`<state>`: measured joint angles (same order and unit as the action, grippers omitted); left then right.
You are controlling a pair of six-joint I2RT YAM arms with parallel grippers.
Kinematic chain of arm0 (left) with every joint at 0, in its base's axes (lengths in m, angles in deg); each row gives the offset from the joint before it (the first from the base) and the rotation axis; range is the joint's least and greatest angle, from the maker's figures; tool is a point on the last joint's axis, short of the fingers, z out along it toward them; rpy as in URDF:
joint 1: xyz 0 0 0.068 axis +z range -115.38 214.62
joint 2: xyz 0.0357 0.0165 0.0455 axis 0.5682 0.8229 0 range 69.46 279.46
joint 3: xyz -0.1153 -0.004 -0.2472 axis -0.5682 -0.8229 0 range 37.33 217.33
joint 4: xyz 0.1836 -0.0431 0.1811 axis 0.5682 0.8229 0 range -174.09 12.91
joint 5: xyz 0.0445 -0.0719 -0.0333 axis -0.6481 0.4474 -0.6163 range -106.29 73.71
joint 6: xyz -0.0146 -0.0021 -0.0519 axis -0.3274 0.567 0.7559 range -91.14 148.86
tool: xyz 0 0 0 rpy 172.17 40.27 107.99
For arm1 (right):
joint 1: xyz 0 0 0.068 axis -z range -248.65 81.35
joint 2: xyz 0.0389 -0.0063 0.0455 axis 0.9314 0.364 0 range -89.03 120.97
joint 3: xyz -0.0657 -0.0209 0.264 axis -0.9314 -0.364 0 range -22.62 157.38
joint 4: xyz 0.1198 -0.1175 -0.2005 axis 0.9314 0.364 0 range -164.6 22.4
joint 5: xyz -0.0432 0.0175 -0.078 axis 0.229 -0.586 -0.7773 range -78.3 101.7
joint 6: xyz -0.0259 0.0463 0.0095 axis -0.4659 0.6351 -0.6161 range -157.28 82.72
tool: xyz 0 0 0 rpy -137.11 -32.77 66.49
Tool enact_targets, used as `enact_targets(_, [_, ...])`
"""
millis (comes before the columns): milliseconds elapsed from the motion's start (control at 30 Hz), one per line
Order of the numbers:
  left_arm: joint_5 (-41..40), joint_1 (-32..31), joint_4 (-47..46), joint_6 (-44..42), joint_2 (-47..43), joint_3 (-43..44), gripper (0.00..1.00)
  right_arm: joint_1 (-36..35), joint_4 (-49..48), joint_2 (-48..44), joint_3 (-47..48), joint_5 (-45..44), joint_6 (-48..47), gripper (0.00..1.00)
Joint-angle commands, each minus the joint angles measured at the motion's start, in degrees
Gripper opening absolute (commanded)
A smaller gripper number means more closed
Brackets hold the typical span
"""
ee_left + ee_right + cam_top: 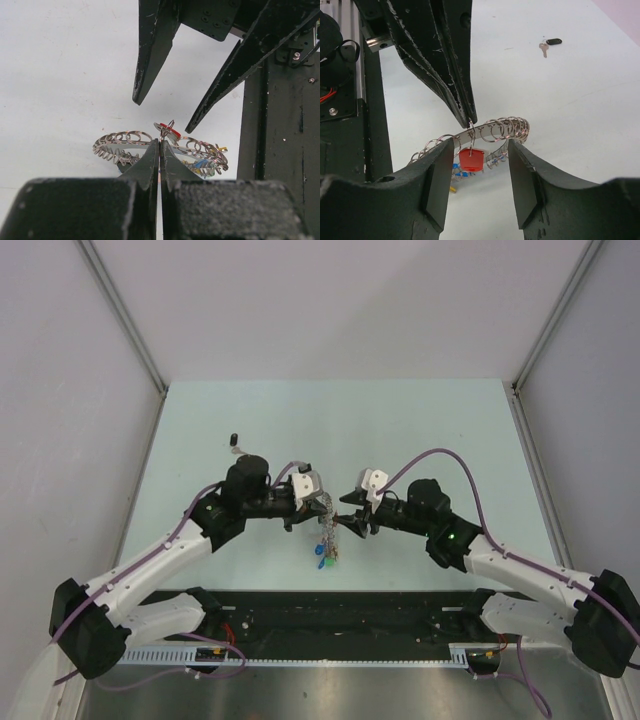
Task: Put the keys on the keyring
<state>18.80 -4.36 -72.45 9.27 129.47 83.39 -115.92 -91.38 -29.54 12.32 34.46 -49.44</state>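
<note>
Hanging red key (pixel 471 159), seemingly on keyring (pixel 462 134).

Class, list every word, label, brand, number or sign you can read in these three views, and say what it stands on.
None can be read.
keyring and its hanging keys: any stamping too small to read.
red-headed key: its head looks plain, no text.
far key lying on the table: too small to read.
</note>
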Motion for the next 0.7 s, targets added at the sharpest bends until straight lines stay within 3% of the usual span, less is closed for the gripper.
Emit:
enact_targets(0, [0.7, 0.3, -4.5, 1.0, -2.1, 0.1, 0.00, 0.7, -4.3, 1.2, 0.0, 0.5, 1.0, 0.51])
enact_targets(667, [-0.6, 0.3, -7.1, 3.5, -2.7, -0.6, 0.00, 1.8, -5.3, 3.6, 0.0, 5.2, 1.0, 0.26])
